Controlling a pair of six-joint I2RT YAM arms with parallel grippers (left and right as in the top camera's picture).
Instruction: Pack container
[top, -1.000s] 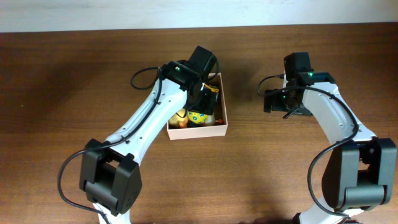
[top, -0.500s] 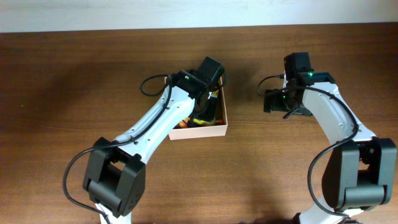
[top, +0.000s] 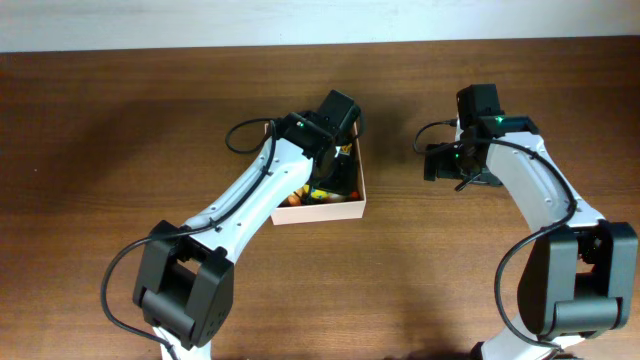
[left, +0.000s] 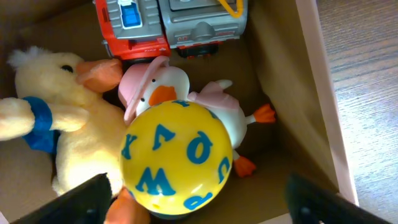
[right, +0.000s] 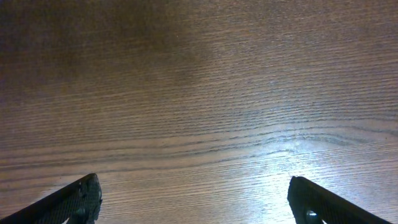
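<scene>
Left pincer (left: 198, 208) and right pincer (right: 198, 202) both face down, jaws wide.

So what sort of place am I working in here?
Probably a robot lab or test bench rather than a home: a bare wooden table against a plain pale wall, and a lone cardboard container of toys, including a yellow letter ball and a plush duck.

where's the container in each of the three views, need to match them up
overhead: the container sits just left of centre, partly covered by the left arm.
left wrist: it fills most of the frame; one tan wall runs down the right side.
right wrist: not in it, only bare wood.
shared landmark: the brown wooden table, also seen past that wall at the left wrist view's right edge and filling the right wrist view.
</scene>
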